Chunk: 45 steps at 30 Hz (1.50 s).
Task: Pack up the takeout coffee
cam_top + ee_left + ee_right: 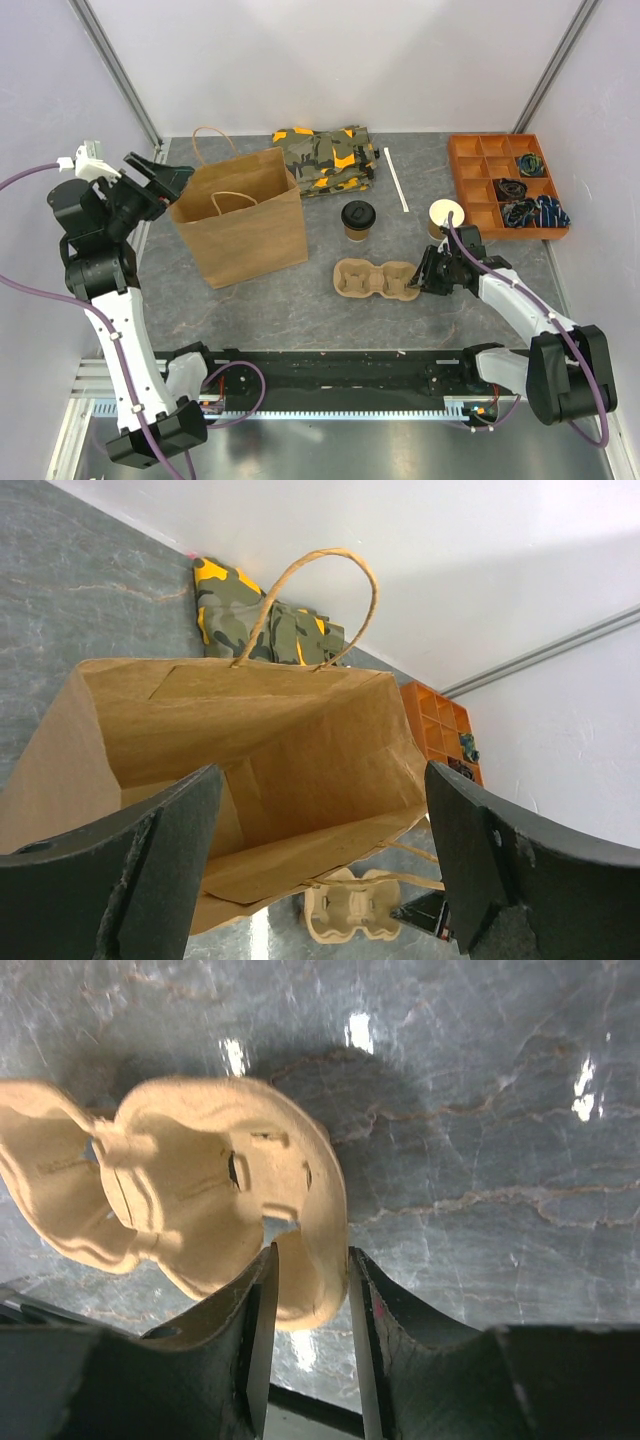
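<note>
The upright brown kraft-paper cup with black lid (357, 219) stands beyond and left of the right hand (422, 279), which pinches the brown moulded-pulp tray (372, 279) by its rim; the spread left hand (163, 177) lies farther.

Open paper bag (300, 742) between wide-apart jaws, camouflage cloth (236, 618) and orange organizer (436, 723) behind it

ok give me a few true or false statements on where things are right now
1. The takeout coffee is inside the paper bag. False: it stands on the table, beside the bag.
2. The left end effector is open beside the bag's mouth. True.
3. The right end effector holds the lidless cup. False: its fingers flank the carrier tray rim.
4. The bag stands upright. True.
</note>
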{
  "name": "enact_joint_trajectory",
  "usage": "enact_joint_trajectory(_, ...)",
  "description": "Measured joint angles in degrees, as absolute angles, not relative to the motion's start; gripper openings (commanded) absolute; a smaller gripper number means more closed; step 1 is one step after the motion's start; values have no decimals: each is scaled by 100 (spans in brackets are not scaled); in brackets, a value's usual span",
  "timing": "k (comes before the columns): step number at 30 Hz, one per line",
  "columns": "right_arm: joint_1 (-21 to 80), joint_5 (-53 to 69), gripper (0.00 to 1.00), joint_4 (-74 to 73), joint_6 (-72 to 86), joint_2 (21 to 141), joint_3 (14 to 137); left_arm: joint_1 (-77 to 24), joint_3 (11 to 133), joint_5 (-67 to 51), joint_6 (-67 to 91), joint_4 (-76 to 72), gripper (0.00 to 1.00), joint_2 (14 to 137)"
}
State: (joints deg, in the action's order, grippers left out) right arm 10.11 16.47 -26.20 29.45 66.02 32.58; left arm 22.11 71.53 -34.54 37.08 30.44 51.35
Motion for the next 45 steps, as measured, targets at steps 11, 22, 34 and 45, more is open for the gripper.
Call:
enact_joint_trajectory(11,978,1562,12,-2294,2906,6869,3260,2615,7140,-3782,3636,3280,88,5245)
enact_joint_trajectory(22,972,1789,0,-2639,2558,6440,4062,3280,8696,-4049,1806,5111,91,6053)
enact_joint_trajectory(34,952,1782,0,-3312,1820,6047,7231,3367,8844,-3793,97,6176,69,6361)
enact_joint_trajectory(45,958,2217,0,-3234,2045,6851,8772,2633,8554,-3531,-244,6112,58,6488)
